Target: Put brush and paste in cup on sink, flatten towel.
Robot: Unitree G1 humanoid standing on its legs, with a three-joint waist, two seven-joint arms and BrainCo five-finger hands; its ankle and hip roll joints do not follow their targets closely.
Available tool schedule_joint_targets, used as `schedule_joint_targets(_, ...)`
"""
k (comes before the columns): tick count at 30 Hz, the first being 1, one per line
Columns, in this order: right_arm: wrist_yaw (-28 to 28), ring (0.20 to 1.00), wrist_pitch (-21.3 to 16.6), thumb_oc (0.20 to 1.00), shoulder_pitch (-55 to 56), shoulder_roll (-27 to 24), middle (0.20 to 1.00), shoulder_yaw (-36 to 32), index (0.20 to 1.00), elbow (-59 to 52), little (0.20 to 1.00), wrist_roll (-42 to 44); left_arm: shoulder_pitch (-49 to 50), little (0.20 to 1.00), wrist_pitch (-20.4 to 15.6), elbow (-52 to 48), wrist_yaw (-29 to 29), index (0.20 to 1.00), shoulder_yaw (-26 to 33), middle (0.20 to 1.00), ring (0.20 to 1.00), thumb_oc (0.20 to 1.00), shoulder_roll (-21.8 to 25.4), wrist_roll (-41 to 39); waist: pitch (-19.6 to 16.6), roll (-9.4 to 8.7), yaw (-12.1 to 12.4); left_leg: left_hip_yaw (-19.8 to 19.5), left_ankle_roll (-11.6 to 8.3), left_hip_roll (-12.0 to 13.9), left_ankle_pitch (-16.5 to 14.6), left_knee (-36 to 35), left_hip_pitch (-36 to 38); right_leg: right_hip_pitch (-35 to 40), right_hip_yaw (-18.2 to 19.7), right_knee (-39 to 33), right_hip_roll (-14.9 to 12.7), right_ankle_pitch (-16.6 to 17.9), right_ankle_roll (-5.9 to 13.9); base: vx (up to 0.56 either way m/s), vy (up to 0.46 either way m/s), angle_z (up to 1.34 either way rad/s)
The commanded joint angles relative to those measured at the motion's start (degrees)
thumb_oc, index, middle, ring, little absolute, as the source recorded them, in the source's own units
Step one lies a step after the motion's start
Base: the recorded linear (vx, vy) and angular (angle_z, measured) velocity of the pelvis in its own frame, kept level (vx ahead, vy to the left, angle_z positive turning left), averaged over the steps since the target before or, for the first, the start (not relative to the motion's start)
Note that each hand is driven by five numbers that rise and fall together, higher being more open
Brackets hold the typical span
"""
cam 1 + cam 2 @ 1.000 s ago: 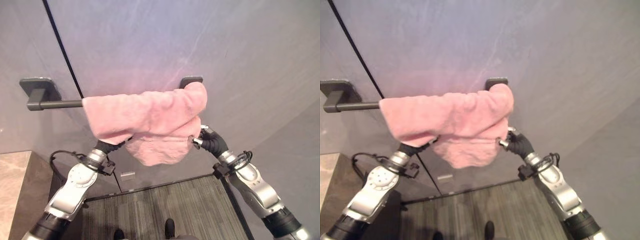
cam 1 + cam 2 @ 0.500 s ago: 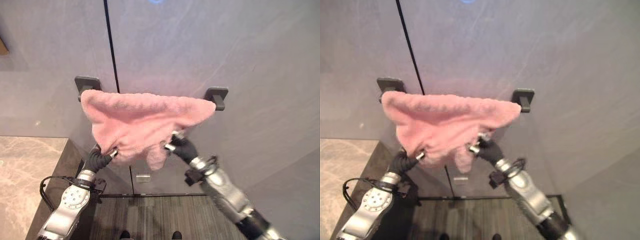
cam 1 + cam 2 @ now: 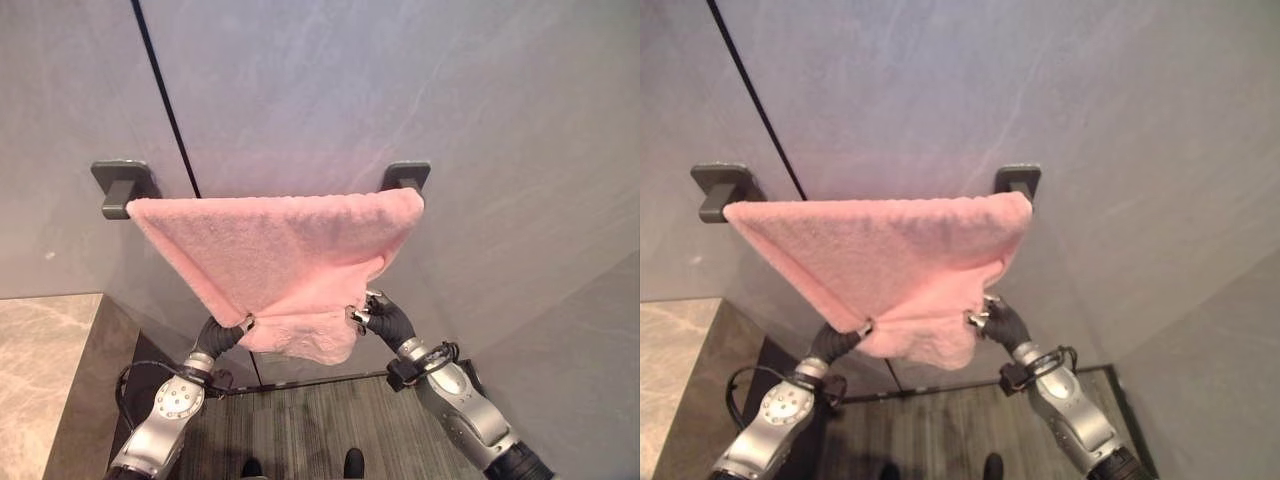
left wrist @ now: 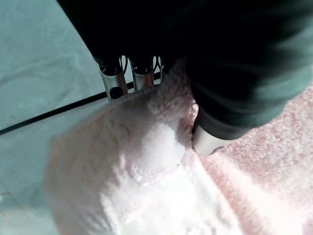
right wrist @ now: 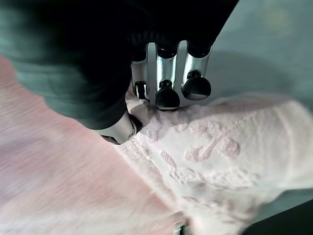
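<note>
The pink towel (image 3: pixel 275 250) hangs over a dark bar (image 3: pixel 120 185) in the middle of the frame, and it looks soft, light and floppy, so it is best held by its bottom corners. The left hand (image 3: pixel 222 334) pinches the lower left corner and the right hand (image 3: pixel 378 316) pinches the lower right edge, fingers and thumb curled on the cloth. Behind is a smooth grey wall (image 3: pixel 400 90), with a stone counter (image 3: pixel 40 370) at lower left.

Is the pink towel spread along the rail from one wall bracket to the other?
Yes: the pink towel has its top edge running straight along the rail from the left bracket to the right bracket.
</note>
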Motion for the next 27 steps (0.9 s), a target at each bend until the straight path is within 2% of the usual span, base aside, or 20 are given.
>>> schedule_joint_targets(1, -1.7, 1.0, -0.8, 1.0, -3.1, 0.4, 1.0, -1.8, 1.0, -4.1, 1.0, 1.3, -0.5, 1.0, 1.9, 7.0, 0.7, 1.0, -1.1, 1.0, 1.0, 1.0, 1.9, 1.1, -1.2, -1.68, -0.1, -1.4, -0.88, 1.7, 1.2, 0.3, -1.5, 0.8, 1.8, 0.0, -6.8, 3.4, 6.74, 0.0, 0.003, -0.12)
schedule_joint_targets(4, -0.5, 1.0, -0.3, 1.0, -1.6, -1.2, 1.0, -2.4, 1.0, -4.8, 1.0, 2.1, 2.1, 1.0, 3.9, 9.4, 0.7, 1.0, 0.8, 1.0, 1.0, 1.0, 3.0, 6.6, -1.0, -1.8, 0.1, -0.1, -1.07, 2.2, 1.3, 0.3, -1.3, -0.1, 2.9, 0.0, -6.5, 3.9, 6.87, 0.0, -0.003, -0.21)
schedule_joint_targets(7, -0.3, 1.0, 1.5, 1.0, 2.8, 0.1, 1.0, -4.9, 1.0, -0.4, 1.0, 7.0, 5.1, 1.0, 5.4, 11.9, 1.4, 1.0, 3.5, 1.0, 1.0, 1.0, 3.1, 9.9, -0.9, -1.82, -0.3, 0.1, -1.23, 2.5, 1.4, 0.3, -1.4, -0.3, 2.9, 0.0, -6.4, 3.8, 6.83, 0.0, 0.003, -0.16)
schedule_joint_targets(10, -1.6, 1.0, 2.3, 1.0, 6.1, 0.9, 1.0, -7.8, 1.0, 2.2, 1.0, 8.1, 6.7, 1.0, 5.8, 13.8, 1.1, 1.0, 5.5, 1.0, 1.0, 1.0, 1.8, 7.3, -1.0, -1.81, -0.7, 0.2, -1.38, 2.6, 1.4, 0.3, -1.4, -0.4, 2.7, 0.0, -6.4, 3.8, 6.85, 0.0, 0.002, -0.01)
schedule_joint_targets(11, -4.1, 1.0, 2.6, 1.0, 10.2, 2.4, 1.0, -12.5, 1.0, 5.7, 1.0, 8.2, 8.3, 1.0, 6.2, 14.7, 1.7, 1.0, 8.4, 1.0, 1.0, 1.0, 0.7, 6.0, -1.1, -1.5, -1.2, 0.0, -1.43, 2.6, 1.4, 0.3, -1.6, -0.3, 2.3, 0.0, -6.4, 3.6, 6.8, 0.0, 0.0, 0.0)
schedule_joint_targets(12, -4.1, 1.0, 2.6, 1.0, 10.2, 2.4, 1.0, -12.5, 1.0, 5.6, 1.0, 8.2, 8.3, 1.0, 6.2, 14.6, 1.7, 1.0, 8.4, 1.0, 1.0, 1.0, 0.7, 6.0, -1.1, -1.49, -1.2, 0.0, -1.43, 2.6, 1.3, 0.3, -1.5, -0.2, 2.2, 0.0, -6.4, 3.6, 6.8, 0.0, 0.0, 0.0)
schedule_joint_targets(14, -5.4, 1.0, 1.2, 1.0, 11.3, 3.3, 1.0, -16.4, 1.0, 6.5, 1.0, 8.3, 9.6, 1.0, 5.7, 13.0, 2.8, 1.0, 10.9, 1.0, 1.0, 1.0, 0.9, 6.2, -1.1, -1.17, -1.6, -0.1, -1.45, 2.6, 1.3, 0.3, -1.5, -0.2, 2.0, 0.0, -6.5, 3.6, 6.79, 0.0, 0.0, 0.0)
schedule_joint_targets(15, -6.3, 1.0, 0.1, 1.0, 12.0, 3.8, 1.0, -18.7, 1.0, 6.4, 1.0, 8.8, 10.4, 1.0, 5.1, 11.2, 4.6, 1.0, 12.5, 1.0, 1.0, 1.0, 1.4, 8.0, -1.1, -1.06, -1.9, -0.2, -1.46, 2.5, 1.2, 0.3, -1.5, -0.2, 2.0, 0.0, -6.5, 3.6, 6.81, 0.02, 0.024, -0.06)
schedule_joint_targets(16, -7.7, 1.0, -3.0, 1.0, 14.2, 4.3, 1.0, -23.3, 1.0, 3.0, 1.0, 6.1, 11.4, 1.0, 2.8, 7.6, 9.0, 1.0, 15.7, 1.0, 1.0, 1.0, 2.7, 12.5, -1.0, -0.92, -2.3, -0.3, -1.51, 2.6, 1.1, 0.3, -1.6, -0.1, 1.9, 0.0, -6.6, 3.5, 6.96, 0.01, 0.017, -0.06)
schedule_joint_targets(17, -7.7, 1.0, -3.0, 1.0, 14.2, 4.4, 1.0, -23.3, 1.0, 2.9, 1.0, 6.1, 11.4, 1.0, 2.8, 7.7, 9.0, 1.0, 15.7, 1.0, 1.0, 1.0, 2.7, 12.5, -1.1, -0.92, -2.3, -0.3, -1.5, 2.5, 1.1, 0.3, -1.6, -0.2, 1.9, 0.0, -6.6, 3.5, 6.96, 0.02, 0.034, -0.01)
schedule_joint_targets(18, -11.5, 1.0, -6.7, 1.0, 15.3, 3.2, 1.0, -28.1, 1.0, -2.6, 1.0, -0.7, 12.6, 1.0, 1.5, 5.2, 13.2, 1.0, 19.5, 1.0, 1.0, 1.0, 3.8, 14.9, -1.0, -0.48, -2.4, -0.4, -1.54, 2.6, 0.8, 0.3, -1.6, 0.1, 1.5, 0.0, -6.8, 3.3, 7.13, 0.0, 0.0, 0.0)
schedule_joint_targets(19, -11.6, 1.0, -6.7, 1.0, 15.4, 3.3, 1.0, -28.1, 1.0, -2.7, 1.0, -0.8, 12.7, 1.0, 1.5, 5.1, 13.2, 1.0, 19.6, 1.0, 1.0, 1.0, 3.8, 14.9, -1.1, -0.56, -2.5, -0.4, -1.53, 2.5, 1.0, 0.3, -1.8, -0.1, 1.5, 0.0, -6.9, 3.4, 7.09, 0.01, 0.04, 0.0)
schedule_joint_targets(20, -15.1, 1.0, -9.2, 1.0, 14.5, 1.8, 1.0, -31.6, 1.0, -6.6, 1.0, -8.2, 13.6, 1.0, 0.3, 1.4, 15.7, 1.0, 22.9, 1.0, 1.0, 1.0, 5.0, 17.0, -1.2, -0.27, -2.4, -0.5, -1.5, 2.4, 1.0, 0.3, -2.0, -0.2, 1.3, 0.0, -7.1, 3.4, 7.22, 0.0, 0.0, 0.0)
schedule_joint_targets(21, -15.3, 1.0, -9.1, 1.0, 14.6, 1.8, 1.0, -31.6, 1.0, -6.8, 1.0, -8.4, 13.8, 1.0, 0.5, 1.1, 15.6, 1.0, 23.0, 1.0, 1.0, 1.0, 5.0, 17.1, -1.2, -0.25, -2.4, -0.5, -1.5, 2.4, 1.0, 0.3, -2.0, -0.2, 1.3, 0.0, -7.1, 3.4, 7.22, 0.01, 0.034, -0.03)
schedule_joint_targets(22, -19.9, 1.0, -11.6, 1.0, 13.4, 0.0, 1.0, -34.9, 1.0, -11.0, 1.0, -19.6, 14.0, 1.0, -1.3, -1.2, 19.2, 1.0, 27.3, 1.0, 1.0, 1.0, 5.8, 18.3, -1.4, 0.04, -2.0, -0.7, -1.59, 2.4, 1.0, 0.3, -2.1, 0.0, 1.1, 0.0, -7.4, 3.4, 7.36, 0.0, 0.0, 0.0)
schedule_joint_targets(23, -20.2, 1.0, -11.5, 1.0, 13.4, 0.1, 1.0, -34.8, 1.0, -11.1, 1.0, -19.9, 14.1, 1.0, -1.2, -1.3, 19.3, 1.0, 27.4, 1.0, 1.0, 1.0, 5.8, 18.4, -1.4, 0.03, -2.0, -0.7, -1.6, 2.4, 1.0, 0.3, -2.1, 0.0, 1.1, 0.0, -7.4, 3.4, 7.37, 0.0, 0.0, 0.0)
schedule_joint_targets(24, -22.4, 1.0, -11.6, 1.0, 12.7, -0.7, 1.0, -35.7, 1.0, -13.2, 1.0, -24.6, 14.0, 1.0, -1.5, -2.9, 20.9, 1.0, 29.0, 1.0, 1.0, 1.0, 5.9, 18.7, -1.4, 0.11, -2.0, -0.8, -1.64, 2.4, 1.1, 0.3, -2.2, 0.0, 1.0, 0.0, -7.5, 3.4, 7.43, 0.0, 0.0, 0.0)
schedule_joint_targets(26, -30.1, 1.0, -12.1, 1.0, 11.7, -5.4, 1.0, -37.1, 1.0, -17.4, 1.0, -42.5, 14.3, 1.0, -1.2, -5.4, 28.6, 1.0, 33.5, 1.0, 1.0, 1.0, 10.6, 29.2, -1.4, 0.33, -1.4, -1.0, -1.85, 2.4, 1.3, 0.3, -2.4, 0.0, 0.9, 0.0, -7.6, 3.5, 7.53, 0.0, 0.004, 0.02)
schedule_joint_targets(27, -32.4, 1.0, -11.6, 1.0, 9.5, -8.2, 1.0, -35.1, 1.0, -20.7, 1.0, -51.8, 13.7, 1.0, -0.6, -8.1, 33.2, 1.0, 36.1, 1.0, 1.0, 1.0, 11.7, 34.1, -2.0, 0.32, -0.7, -1.2, -2.04, 2.4, 0.9, 0.3, -2.3, 0.2, 0.6, 0.0, -7.8, 3.2, 7.71, 0.0, 0.0, 0.0)
